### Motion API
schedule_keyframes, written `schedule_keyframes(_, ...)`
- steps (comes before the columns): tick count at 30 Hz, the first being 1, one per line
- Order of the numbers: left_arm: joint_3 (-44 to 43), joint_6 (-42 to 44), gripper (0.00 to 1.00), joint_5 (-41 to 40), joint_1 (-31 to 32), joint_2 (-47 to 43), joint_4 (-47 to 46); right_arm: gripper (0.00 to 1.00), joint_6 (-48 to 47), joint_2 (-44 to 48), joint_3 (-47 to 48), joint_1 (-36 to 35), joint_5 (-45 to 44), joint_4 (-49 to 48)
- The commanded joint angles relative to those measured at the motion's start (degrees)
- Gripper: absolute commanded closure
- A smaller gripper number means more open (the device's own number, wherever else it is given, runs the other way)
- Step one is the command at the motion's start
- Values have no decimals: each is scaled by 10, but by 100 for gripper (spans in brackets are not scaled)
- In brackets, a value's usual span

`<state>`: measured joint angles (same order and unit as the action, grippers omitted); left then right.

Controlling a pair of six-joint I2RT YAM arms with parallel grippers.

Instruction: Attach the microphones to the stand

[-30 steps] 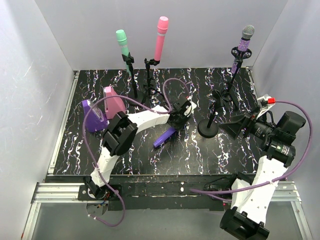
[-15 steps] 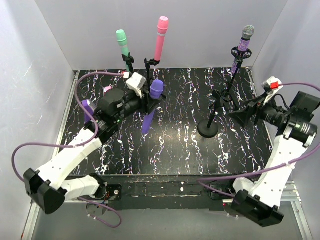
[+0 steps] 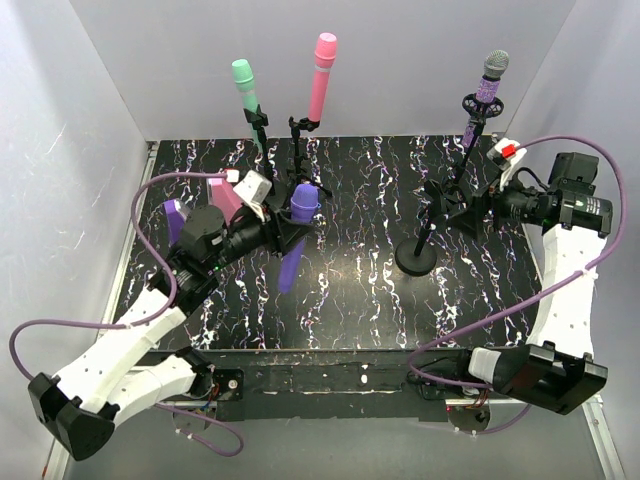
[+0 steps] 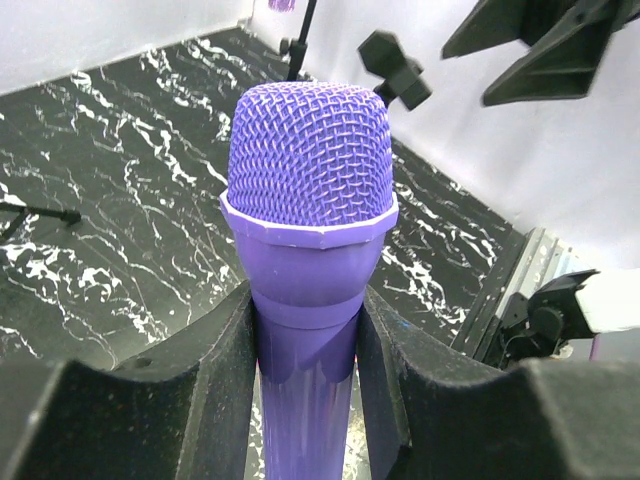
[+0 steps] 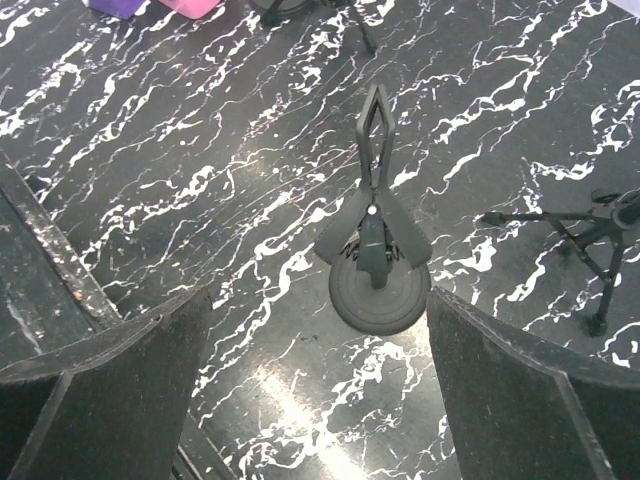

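Left gripper (image 3: pixel 288 232): the jaws are clamped on the plain purple microphone (image 3: pixel 304 198), gripping its body just below the collar under the mesh head. The microphone is held clear of the worktop (image 3: pixel 380 300), head up and tilted slightly, left of centre in the overhead view. In the left wrist view the mesh head rises straight out between the two black pads (image 4: pixel 225 370), which press on either side of the handle.

Right gripper (image 5: pixel 318 295): the jaws stand wide apart and hold nothing. It hangs at 3 o'clock, pointed towards the round-base stand (image 3: pixel 415 260). In the right wrist view that stand's clip (image 5: pixel 373 135) and disc base sit between the spread jaws, apart from both.

Other microphones, overhead view:
- The mint green microphone (image 3: pixel 243 75) is seated in a stand clip at 11 o'clock, leaning slightly left.
- The pink microphone (image 3: pixel 323 70) is seated in a stand clip at 12 o'clock, near the green one.
- The glittery purple microphone (image 3: pixel 490 85), with a silver-grey head, is seated in a stand clip at 1 o'clock.

A pink wedge (image 3: pixel 225 195) and a purple wedge (image 3: pixel 180 220) rest on the worktop at 9 o'clock, beside the left arm.
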<state>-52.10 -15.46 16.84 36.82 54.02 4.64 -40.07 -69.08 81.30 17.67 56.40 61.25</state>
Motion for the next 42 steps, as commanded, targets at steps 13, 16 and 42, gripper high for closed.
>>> schedule_keyframes(13, 17, -15, 100, 4, -3, -63, -8, 6, 72, -41, -25, -94, -135, -155)
schedule_keyframes(16, 20, -13, 100, 1, -4, -68, -10, 7, 68, -54, -30, -102, -146, -157)
schedule_keyframes(42, 34, -13, 100, 0, -3, -77, -40, 46, 36, -26, -90, -139, -117, -217)
